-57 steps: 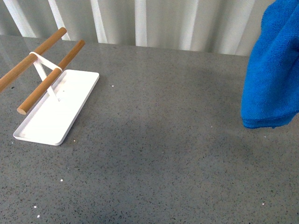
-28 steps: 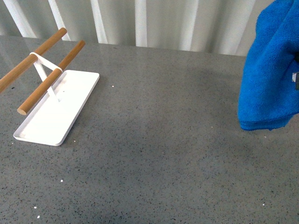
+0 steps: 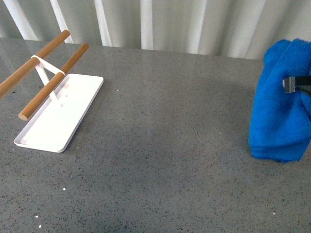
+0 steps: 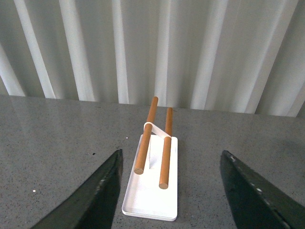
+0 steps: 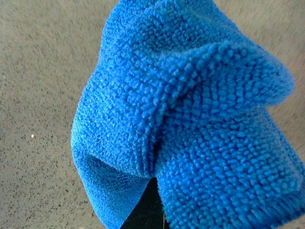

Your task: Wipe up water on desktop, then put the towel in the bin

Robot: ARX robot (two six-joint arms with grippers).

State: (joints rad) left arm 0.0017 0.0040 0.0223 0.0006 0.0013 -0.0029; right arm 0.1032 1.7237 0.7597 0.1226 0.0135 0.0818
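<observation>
Lowered toward the worktop (image 3: 170, 145), towel (image 3: 279, 121) hangs clenched in right claw (image 3: 295, 83), left claw (image 4: 170, 153) released; wiping is at hand, needing contact and a sweep.

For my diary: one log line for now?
right gripper: shut on towel | left gripper: open, empty | towel: bunched over desktop

The left gripper (image 4: 170, 155) hangs above the surface, tilted forward, its two dark fingers (image 4: 102, 191) spread wide apart. The right gripper (image 3: 295, 83) sits at the far right, mostly hidden, with only a grey tip showing, clamped on the bunched towel (image 3: 277, 121).
</observation>
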